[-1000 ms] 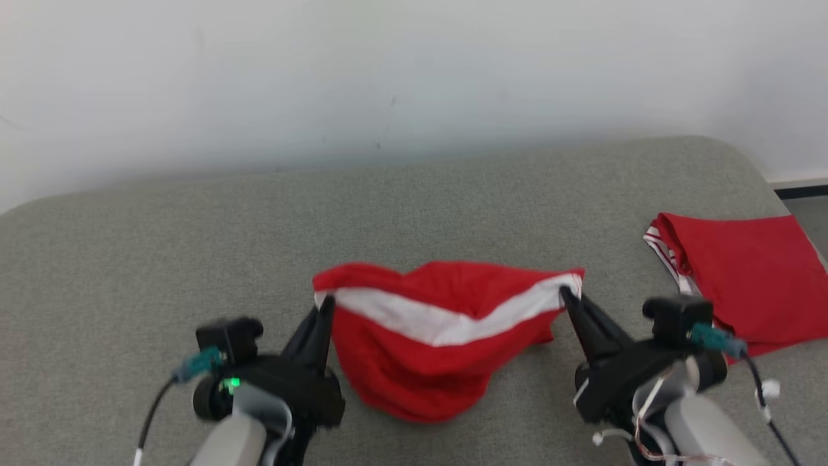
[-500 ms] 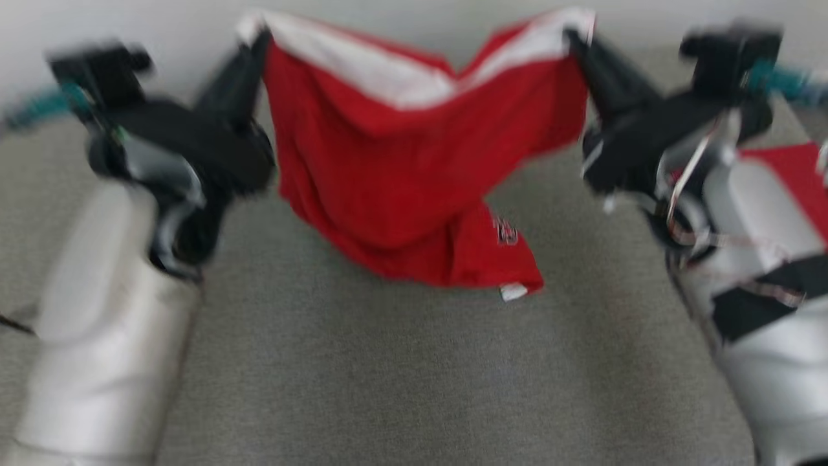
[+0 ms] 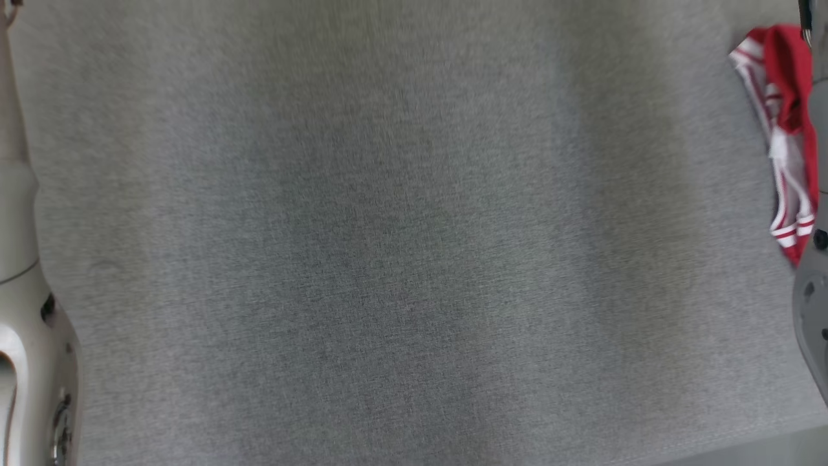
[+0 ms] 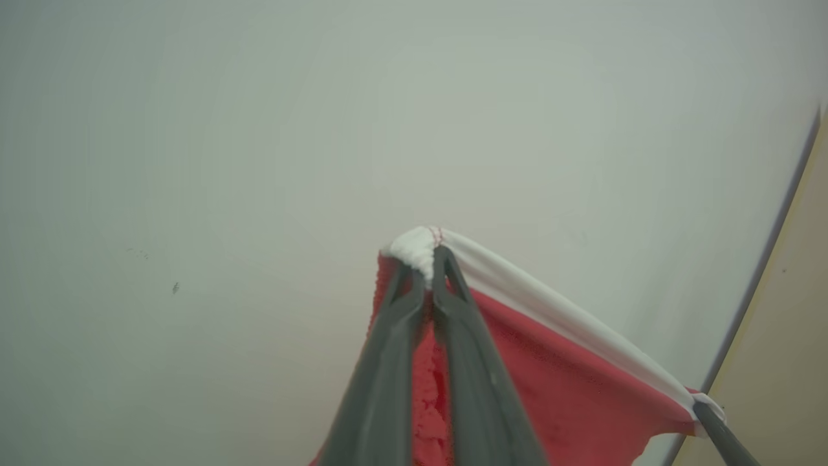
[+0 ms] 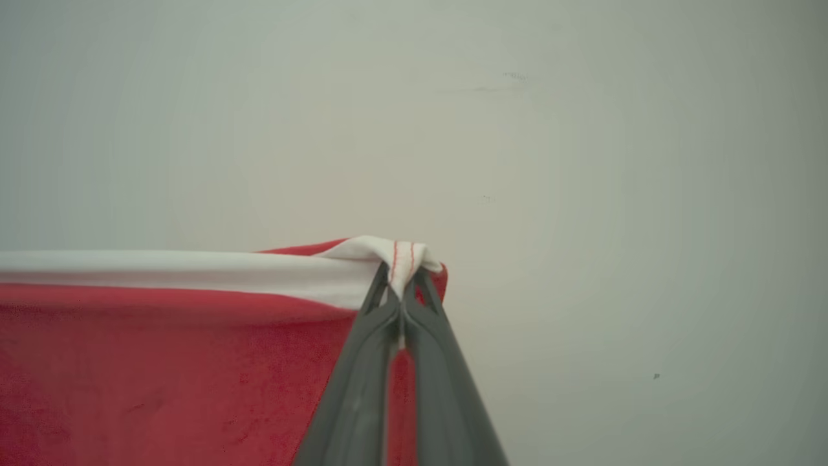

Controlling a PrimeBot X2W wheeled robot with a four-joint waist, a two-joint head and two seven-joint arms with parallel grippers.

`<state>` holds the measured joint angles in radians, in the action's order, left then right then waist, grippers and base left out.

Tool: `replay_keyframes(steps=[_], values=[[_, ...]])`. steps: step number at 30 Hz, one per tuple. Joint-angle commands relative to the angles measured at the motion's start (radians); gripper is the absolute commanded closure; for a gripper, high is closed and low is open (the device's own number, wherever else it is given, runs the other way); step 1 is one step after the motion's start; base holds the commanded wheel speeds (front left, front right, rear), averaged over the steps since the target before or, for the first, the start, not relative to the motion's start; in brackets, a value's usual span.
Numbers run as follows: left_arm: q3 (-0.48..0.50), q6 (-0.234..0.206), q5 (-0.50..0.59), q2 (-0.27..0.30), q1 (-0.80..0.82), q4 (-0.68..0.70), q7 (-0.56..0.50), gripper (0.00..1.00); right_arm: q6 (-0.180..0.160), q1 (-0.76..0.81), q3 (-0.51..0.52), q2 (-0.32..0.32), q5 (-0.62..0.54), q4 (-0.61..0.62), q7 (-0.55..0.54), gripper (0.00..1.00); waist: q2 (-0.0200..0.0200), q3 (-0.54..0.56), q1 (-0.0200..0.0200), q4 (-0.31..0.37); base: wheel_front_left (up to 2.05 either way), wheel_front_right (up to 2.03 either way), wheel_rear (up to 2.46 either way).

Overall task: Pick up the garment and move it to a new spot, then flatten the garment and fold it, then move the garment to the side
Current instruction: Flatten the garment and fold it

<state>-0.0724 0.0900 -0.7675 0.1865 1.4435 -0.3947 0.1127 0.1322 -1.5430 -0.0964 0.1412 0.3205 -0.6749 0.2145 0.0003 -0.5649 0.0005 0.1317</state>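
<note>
Noted left gripper [image 4: 427, 259] and right gripper [image 5: 400, 275] each clenched on a waistband [image 5: 194, 268] corner, garment [image 4: 550, 362] hanging taut between, aloft before the wall [image 4: 259, 129]. Judged best: lowered evenly, band kept stretched, hem down first.

The padded surface [image 3: 388, 259] lies open across its middle. A striped red cloth [image 3: 786, 84] and the right forearm [image 3: 814, 310] crowd its right edge, the left forearm [image 3: 29, 336] its left. Between left claw [image 4: 425, 262] and right claw [image 5: 401, 279] the stretched garment [image 5: 162, 362] bars the gap.
</note>
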Motion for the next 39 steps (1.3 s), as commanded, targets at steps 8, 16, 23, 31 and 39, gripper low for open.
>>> replay_keyframes(steps=[8, 16, 23, 31, 39], values=[[-0.008, 0.035, -0.031, 0.007, -0.133, -0.061, 0.111, 1.00, -0.003, 0.072, -0.049, -0.019, -0.049, -0.115, 0.042, 1.00, -0.0003, -0.076, -0.0005, -0.013, 0.00, 0.00, 0.00], [-0.119, 0.040, -0.114, 0.006, -0.492, -0.011, 0.146, 1.00, -0.003, 0.311, -0.264, 0.029, 0.047, -0.147, 0.032, 1.00, -0.0003, 0.098, -0.0005, -0.023, 0.00, 0.00, 0.00], [-0.133, 0.039, -0.139, 0.012, -0.834, 0.100, 0.153, 1.00, -0.003, 0.572, -0.382, 0.163, 0.173, -0.014, -0.042, 1.00, -0.0003, 0.277, -0.0005, -0.031, 0.00, 0.00, 0.00], [-0.196, 0.039, -0.092, 0.014, -1.151, 0.125, 0.154, 1.00, -0.003, 0.906, -0.377, 0.279, 0.277, 0.204, -0.314, 1.00, -0.0003, 0.423, -0.0005, -0.020, 0.00, 0.00, 0.00], [-0.263, 0.027, -0.070, 0.062, -1.347, 0.126, 0.111, 1.00, -0.003, 1.288, -0.234, 0.326, 0.290, 0.477, -0.666, 1.00, -0.0003, 0.509, -0.0005, -0.025, 0.00, 0.00, 0.00]])
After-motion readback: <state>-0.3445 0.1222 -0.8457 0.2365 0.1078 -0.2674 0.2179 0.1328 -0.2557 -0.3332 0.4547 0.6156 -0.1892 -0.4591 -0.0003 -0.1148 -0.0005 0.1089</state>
